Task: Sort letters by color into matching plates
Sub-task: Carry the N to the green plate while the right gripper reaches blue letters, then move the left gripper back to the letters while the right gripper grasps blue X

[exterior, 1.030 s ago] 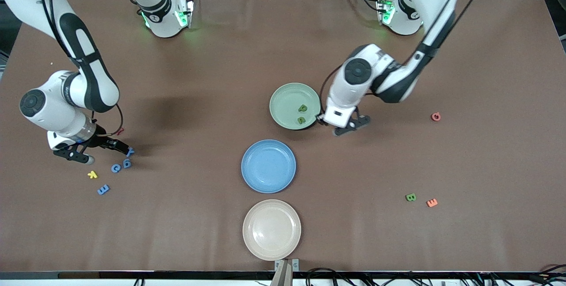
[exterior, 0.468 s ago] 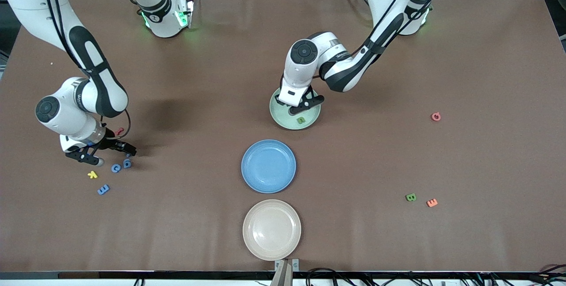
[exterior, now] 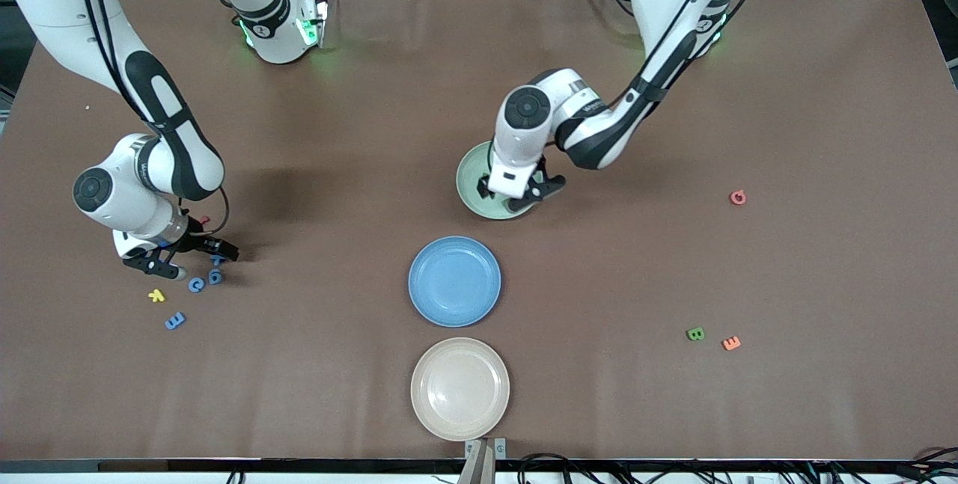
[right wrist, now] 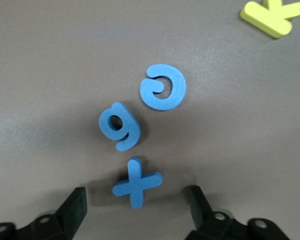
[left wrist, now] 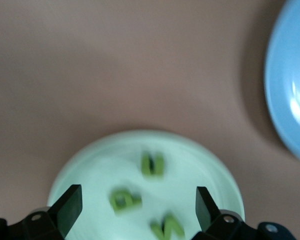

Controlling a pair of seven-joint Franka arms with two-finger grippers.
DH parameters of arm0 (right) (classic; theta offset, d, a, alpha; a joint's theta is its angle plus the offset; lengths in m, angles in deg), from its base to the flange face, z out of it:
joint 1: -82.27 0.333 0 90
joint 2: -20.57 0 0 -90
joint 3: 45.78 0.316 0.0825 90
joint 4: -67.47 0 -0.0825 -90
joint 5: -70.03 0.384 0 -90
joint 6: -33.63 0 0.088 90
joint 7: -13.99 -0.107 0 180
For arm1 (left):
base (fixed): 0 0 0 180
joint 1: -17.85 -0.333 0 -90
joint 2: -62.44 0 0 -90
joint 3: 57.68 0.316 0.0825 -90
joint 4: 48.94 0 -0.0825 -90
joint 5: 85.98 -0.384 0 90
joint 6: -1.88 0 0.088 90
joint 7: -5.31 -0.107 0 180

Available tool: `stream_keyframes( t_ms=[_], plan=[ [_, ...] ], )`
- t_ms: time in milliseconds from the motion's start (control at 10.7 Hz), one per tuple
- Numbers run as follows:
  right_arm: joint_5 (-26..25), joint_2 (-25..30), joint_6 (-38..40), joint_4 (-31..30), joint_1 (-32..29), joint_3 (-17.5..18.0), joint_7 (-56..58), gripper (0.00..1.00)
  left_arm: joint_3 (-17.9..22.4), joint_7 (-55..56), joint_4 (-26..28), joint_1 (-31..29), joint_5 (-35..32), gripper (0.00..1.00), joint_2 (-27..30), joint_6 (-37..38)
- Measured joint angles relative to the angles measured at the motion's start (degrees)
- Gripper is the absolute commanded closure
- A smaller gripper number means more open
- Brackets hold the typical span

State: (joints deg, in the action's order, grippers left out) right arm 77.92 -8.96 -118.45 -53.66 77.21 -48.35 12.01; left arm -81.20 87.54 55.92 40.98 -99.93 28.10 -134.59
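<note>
In the front view, you are holding the left pincer (exterior: 522, 197) over the green plate (exterior: 471, 192), in the upper centre of the frame. The blue plate (exterior: 454, 281) is lying empty below it in the frame. A green B (exterior: 695, 334) is waiting at lower right beside an orange letter (exterior: 731, 343). The right pincer (exterior: 188, 258) is hovering at middle left over the blue letters (exterior: 196, 284).

In the left wrist view, the left pincer (left wrist: 138, 204) is standing wide apart, gripping nothing; three green letters (left wrist: 125, 200) are lying in the green plate (left wrist: 80, 165) between its fingers.

In the right wrist view, the right pincer (right wrist: 136, 202) is spread apart around a blue cross-shaped letter (right wrist: 136, 182) in the lower centre, not touching it, with two more blue letters above it in the frame.

To do this pick well, I judge you should lower straight down, keep the cross centred, and avoid nudging the blue g (right wrist: 120, 125) just beside it.
</note>
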Motion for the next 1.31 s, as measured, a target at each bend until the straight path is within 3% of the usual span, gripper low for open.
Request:
stream_keyframes(
  t_ms=[187, 468, 562, 1030, 1310],
  plan=[
    [0.01, -0.24, -0.04, 0.00, 0.35, -0.05, -0.01, 0.55, 6.49, -1.71, -1.34, -0.50, -1.02, 0.00, 0.46, 0.07],
    [0.10, 0.09, -0.03, 0.16, 0.43, 0.07, -0.02, 0.69, 14.97, -7.93, -4.67, -1.41, -1.63, 0.00, -0.82, 0.14],
    [0.11, 0.10, -0.03, 0.16, 0.44, 0.07, -0.02, 0.71, 16.16, -10.06, -5.52, -2.67, -1.65, 0.00, -1.37, 0.16],
    [0.13, 0.62, 0.20, 0.15, 0.44, 0.06, -0.02, 0.79, 16.54, -26.30, -14.67, -12.09, -1.66, 0.00, -7.45, 0.15],
    [0.13, 0.62, 0.19, 0.15, 0.44, 0.06, -0.02, 0.82, 16.48, -26.03, -18.66, -14.02, -0.30, 0.00, -10.44, 0.15]
  ],
)
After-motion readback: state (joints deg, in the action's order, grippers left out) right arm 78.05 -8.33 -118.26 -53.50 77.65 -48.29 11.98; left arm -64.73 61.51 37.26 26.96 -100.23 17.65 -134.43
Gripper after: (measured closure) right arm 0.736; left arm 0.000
